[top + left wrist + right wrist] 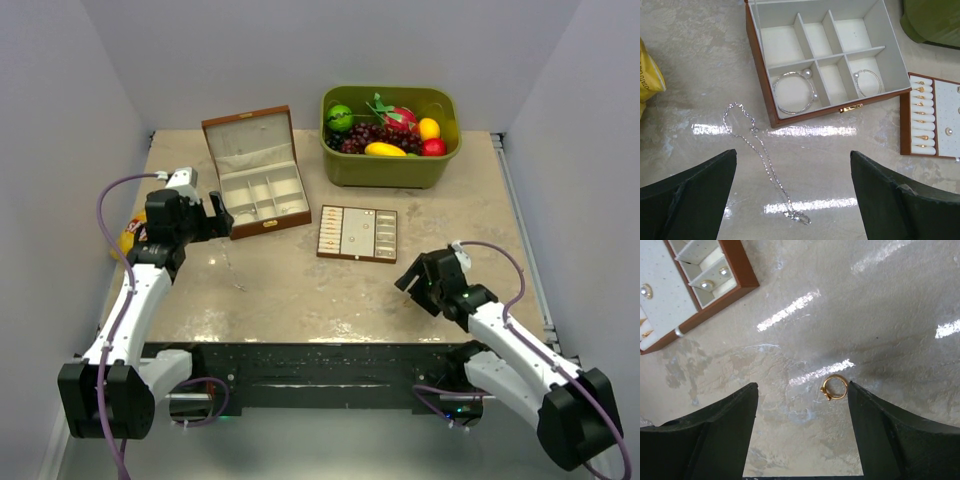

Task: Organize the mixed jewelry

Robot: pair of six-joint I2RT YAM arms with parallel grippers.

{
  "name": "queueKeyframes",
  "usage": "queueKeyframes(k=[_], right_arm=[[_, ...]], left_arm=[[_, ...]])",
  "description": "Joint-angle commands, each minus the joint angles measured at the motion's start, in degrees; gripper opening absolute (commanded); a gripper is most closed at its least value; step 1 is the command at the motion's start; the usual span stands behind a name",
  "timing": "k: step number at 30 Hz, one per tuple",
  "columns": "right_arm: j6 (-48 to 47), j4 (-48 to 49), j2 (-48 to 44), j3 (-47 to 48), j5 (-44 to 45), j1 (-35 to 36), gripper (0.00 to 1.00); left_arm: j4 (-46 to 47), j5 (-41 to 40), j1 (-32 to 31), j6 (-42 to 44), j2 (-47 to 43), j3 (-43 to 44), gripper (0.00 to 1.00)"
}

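A fine silver chain (760,155) lies loose on the table in front of the open brown wooden box (760,75). Two silvery wire hoops lie in the box's front compartments, one at the left (794,93) and one at the right (867,82). My left gripper (793,162) is open and empty above the chain's near end. A gold ring (834,386) lies on the table just inside the right finger of my open, empty right gripper (802,390). The brown-edged cream tray (357,233) holds small earrings and pearls.
A green bin (390,165) of toy fruit stands at the back. A yellow packet (647,80) lies at the table's left edge, beside my left arm. The tray's corner (735,287) shows upper left in the right wrist view. The box lid (245,130) stands open.
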Motion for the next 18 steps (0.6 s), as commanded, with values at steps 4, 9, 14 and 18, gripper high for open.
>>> queueKeyframes(k=[4,9,14,18], right_arm=[[4.2,-1.5,4.3,0.6,1.7,3.8,0.74],[6.9,-0.2,7.4,0.9,3.0,8.0,0.73],[6.7,1.8,11.3,1.9,4.3,8.8,0.73],[4.4,2.5,14.3,3.1,6.3,8.8,0.73]], left_arm=[[2.4,1.5,-0.1,-0.4,0.4,0.6,1.0],[2.3,1.3,-0.1,-0.4,0.4,0.6,1.0],[2.3,1.2,0.0,-0.4,0.4,0.6,1.0],[2.2,1.0,-0.1,-0.4,0.3,0.6,1.0]])
